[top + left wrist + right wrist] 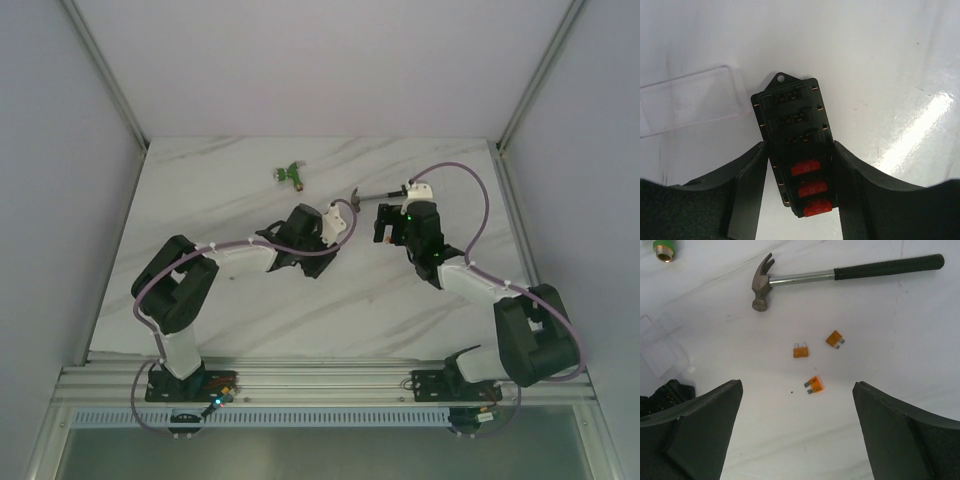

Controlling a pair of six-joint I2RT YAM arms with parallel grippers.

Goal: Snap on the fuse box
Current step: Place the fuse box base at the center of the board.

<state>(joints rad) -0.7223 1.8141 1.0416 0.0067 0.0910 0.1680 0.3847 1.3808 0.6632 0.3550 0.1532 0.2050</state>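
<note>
The left hand [800, 147] grips the fuse box [790, 110] by its long sides. Three red fuses [805, 167] fill its nearer slots; a clear lid [690, 100] lies beside it.

The fuse box [790, 107] lies between fingers [747, 185] of the left hand [799, 150], lid [690, 102] beside it; hammer [840, 275] behind fuses [800, 350].

A robot lab cell: white walls [320, 60], aluminium frame [300, 378], marbled tabletop [250, 300].
</note>
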